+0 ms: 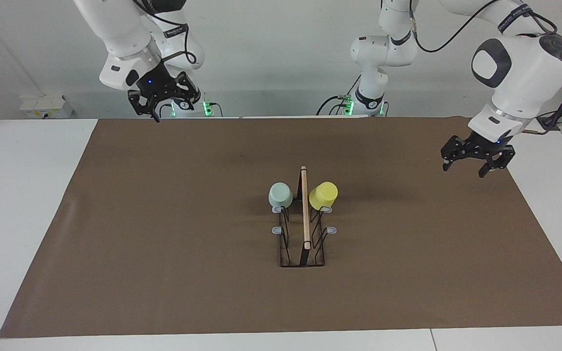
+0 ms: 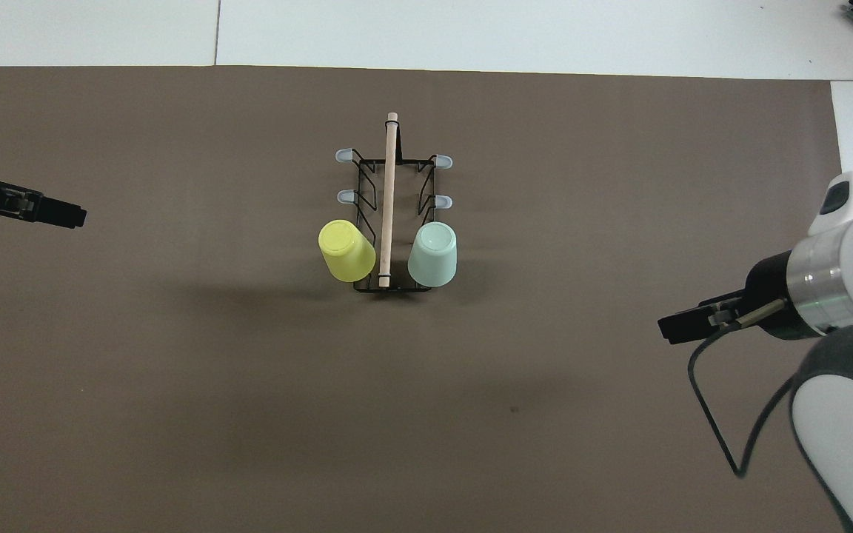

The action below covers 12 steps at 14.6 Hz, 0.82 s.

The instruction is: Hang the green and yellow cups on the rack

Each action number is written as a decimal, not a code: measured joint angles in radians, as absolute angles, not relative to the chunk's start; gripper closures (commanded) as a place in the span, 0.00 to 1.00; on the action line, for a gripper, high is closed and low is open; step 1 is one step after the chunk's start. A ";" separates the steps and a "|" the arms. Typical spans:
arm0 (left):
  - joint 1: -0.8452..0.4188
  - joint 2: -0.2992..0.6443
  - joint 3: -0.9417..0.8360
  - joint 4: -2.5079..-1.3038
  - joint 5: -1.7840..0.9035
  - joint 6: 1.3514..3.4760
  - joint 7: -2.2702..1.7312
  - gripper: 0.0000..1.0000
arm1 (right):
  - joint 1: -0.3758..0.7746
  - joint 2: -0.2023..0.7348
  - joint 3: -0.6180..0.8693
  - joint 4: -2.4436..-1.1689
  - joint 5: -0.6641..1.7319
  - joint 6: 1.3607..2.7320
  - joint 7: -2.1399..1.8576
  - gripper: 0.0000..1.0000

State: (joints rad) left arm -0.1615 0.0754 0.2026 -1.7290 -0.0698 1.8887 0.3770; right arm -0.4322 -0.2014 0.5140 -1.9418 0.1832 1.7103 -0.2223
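Note:
The rack [image 1: 305, 209] [image 2: 389, 192], black wire with a wooden rod on top, stands at the middle of the brown mat. The green cup [image 1: 280, 194] [image 2: 433, 254] hangs upside down on a prong at the rack's end nearest the robots, on the right arm's side. The yellow cup [image 1: 323, 195] [image 2: 345, 250] hangs the same way on the left arm's side. My left gripper [image 1: 464, 168] [image 2: 71, 215] hovers open and empty over the mat's edge at the left arm's end. My right gripper [image 1: 166, 107] [image 2: 674, 328] hangs open and empty over the mat's edge by its own base.
The brown mat [image 1: 164, 219] covers most of the white table [image 1: 27, 195]. Several grey-tipped prongs [image 1: 278, 230] on the rack carry nothing. A black cable [image 2: 715, 414] dangles from the right arm over the mat.

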 measured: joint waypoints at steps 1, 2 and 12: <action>-0.161 0.075 0.203 -1.730 -0.070 1.889 0.377 0.00 | -0.432 -0.201 0.514 -1.956 0.169 1.732 -0.222 0.00; -0.161 0.075 0.203 -1.730 -0.070 1.889 0.377 0.00 | -0.433 -0.200 0.514 -1.965 0.163 1.746 -0.222 0.00; -0.162 0.046 0.156 -1.648 -0.036 1.786 0.202 0.00 | -0.475 -0.167 0.511 -1.977 0.161 1.755 -0.220 0.00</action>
